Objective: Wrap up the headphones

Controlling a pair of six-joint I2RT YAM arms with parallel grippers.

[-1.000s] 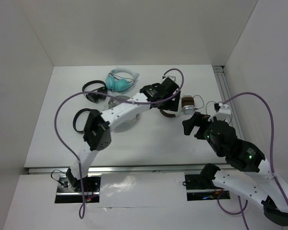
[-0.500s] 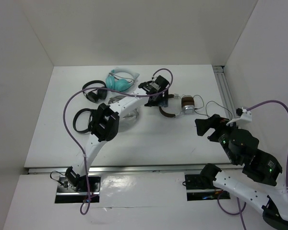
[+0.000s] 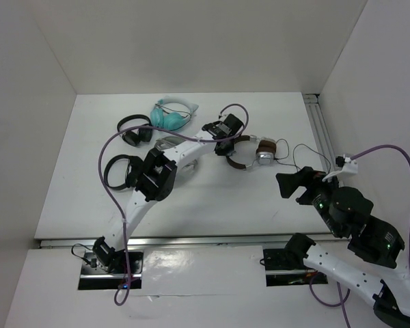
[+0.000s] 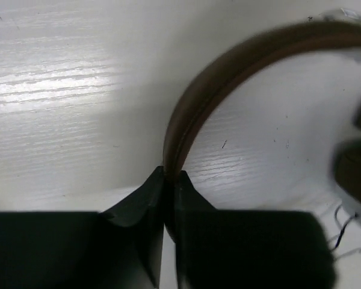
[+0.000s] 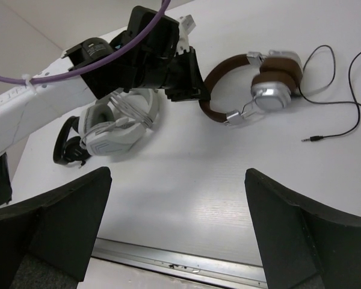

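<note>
The headphones (image 3: pixel 254 156) lie at mid-table, with a dark brown headband (image 5: pixel 213 90), brown-and-silver earcups (image 5: pixel 271 84) and a thin dark cable (image 5: pixel 334 90) trailing right to its plug (image 5: pixel 310 138). My left gripper (image 4: pixel 170 174) is shut on the left end of the headband (image 4: pixel 228 72), seen from above at the left gripper (image 3: pixel 227 150). My right gripper (image 3: pixel 292 186) hovers open nearer the front, right of the headphones, with nothing between its fingers (image 5: pixel 60 211).
White headphones (image 5: pixel 117 123) lie under the left arm. A teal pair (image 3: pixel 171 115) and a black pair (image 3: pixel 133 130) sit at the back left, another black pair (image 3: pixel 116 171) further left. A metal rail (image 3: pixel 323 133) runs along the right edge.
My left gripper has closed on the headband, and the headphones have shifted slightly left. The right arm shifted slightly right and rose a little.
</note>
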